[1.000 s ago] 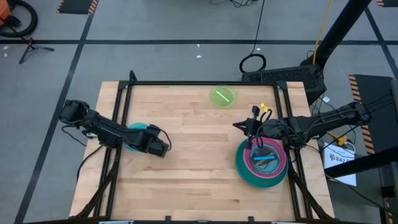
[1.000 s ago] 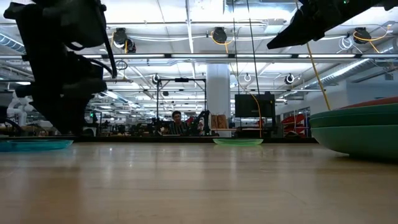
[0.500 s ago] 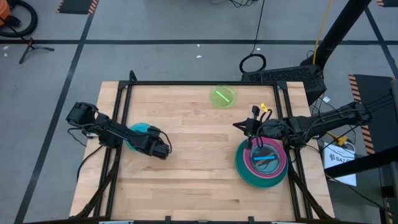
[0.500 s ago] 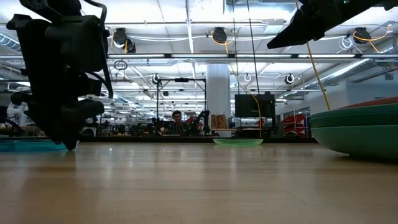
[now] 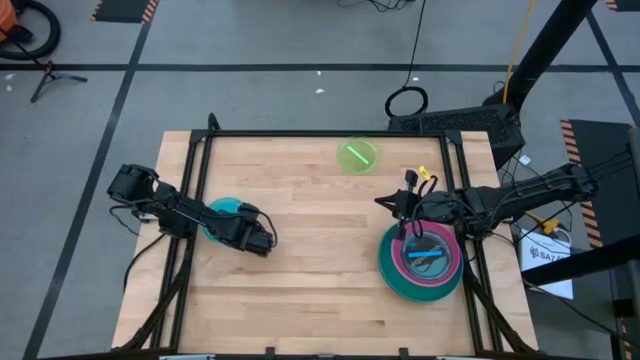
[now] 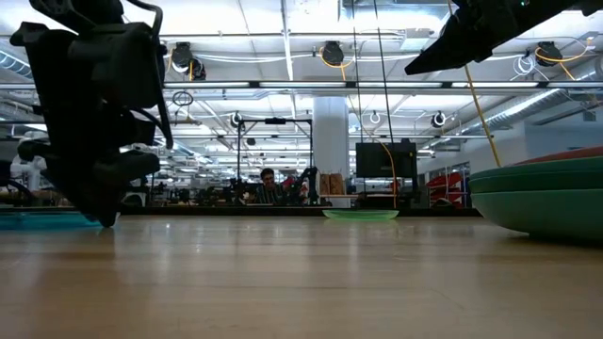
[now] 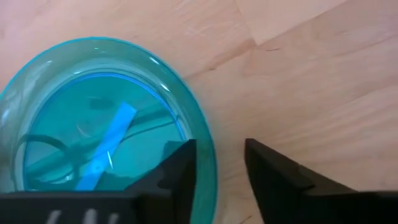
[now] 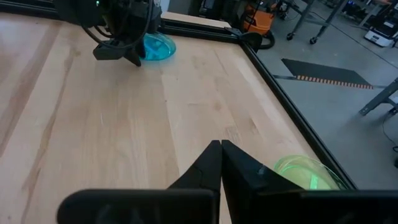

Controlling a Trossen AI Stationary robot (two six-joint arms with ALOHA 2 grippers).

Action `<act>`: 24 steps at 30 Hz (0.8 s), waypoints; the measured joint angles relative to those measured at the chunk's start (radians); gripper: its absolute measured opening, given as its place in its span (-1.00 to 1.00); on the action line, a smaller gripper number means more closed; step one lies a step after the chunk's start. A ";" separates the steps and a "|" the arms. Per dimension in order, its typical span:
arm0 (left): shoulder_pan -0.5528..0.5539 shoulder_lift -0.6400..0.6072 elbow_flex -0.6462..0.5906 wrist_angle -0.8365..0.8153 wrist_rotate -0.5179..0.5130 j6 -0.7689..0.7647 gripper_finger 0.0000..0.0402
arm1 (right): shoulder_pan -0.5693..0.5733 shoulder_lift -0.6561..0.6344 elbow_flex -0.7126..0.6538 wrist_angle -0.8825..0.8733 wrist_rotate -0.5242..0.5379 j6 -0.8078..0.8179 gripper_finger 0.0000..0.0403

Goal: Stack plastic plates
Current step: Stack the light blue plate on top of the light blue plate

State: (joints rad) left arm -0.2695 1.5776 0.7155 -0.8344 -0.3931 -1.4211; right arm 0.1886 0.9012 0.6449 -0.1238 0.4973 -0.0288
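A teal plate [image 5: 222, 210] lies flat on the table at the left; it also shows in the left wrist view [image 7: 93, 130]. My left gripper [image 7: 221, 146] is open and low over its rim, one finger over the inside, one outside; in the high view my left gripper [image 5: 250, 228] stands at the plate's right side. A stack of plates [image 5: 422, 262], dark green below, magenta and blue on top, sits at the right. A lime plate [image 5: 358, 155] lies at the far edge. My right gripper [image 8: 221, 152] is shut and empty, raised just beyond the stack. My left gripper stands astride the teal plate's rim [image 7: 208, 177], one finger [image 7: 180, 165] over the inside and one [image 7: 273, 177] outside, pointing down from above. I cannot tell whether the fingers touch the rim. The plate lies flat on the table.
Bare wood lies between the teal plate and the stack. A black frame [image 5: 330, 133] runs along the table's edges. The lime plate [image 8: 305, 171] lies just right of the middle of the far edge. People and equipment show in the room beyond the table [image 6: 268, 184].
My left gripper has come down toward the table at the teal plate's rim, shifting slightly toward the near edge, then kept still. The plates have not moved.
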 joint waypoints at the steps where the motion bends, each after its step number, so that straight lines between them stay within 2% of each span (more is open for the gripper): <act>1: 0.000 0.000 0.000 0.003 0.000 0.000 -0.35 | 0.000 0.000 0.000 0.000 0.000 0.000 -0.98; 9: -0.017 0.002 0.010 0.012 -0.004 0.006 -0.79 | 0.000 0.000 0.000 0.000 0.000 -0.002 -0.98; 15: -0.040 0.002 0.092 -0.046 -0.040 0.070 -0.97 | 0.000 0.000 0.000 0.000 0.000 -0.009 -0.98; 19: -0.063 0.002 0.181 -0.065 -0.087 0.226 -0.97 | 0.000 0.000 0.000 0.000 0.000 -0.010 -0.98; 24: -0.104 0.002 0.309 -0.024 -0.166 0.545 -0.97 | 0.000 0.000 0.000 0.000 0.000 -0.010 -0.98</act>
State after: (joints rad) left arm -0.3734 1.5795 1.0247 -0.8581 -0.5587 -0.8764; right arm 0.1886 0.9012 0.6449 -0.1242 0.4970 -0.0383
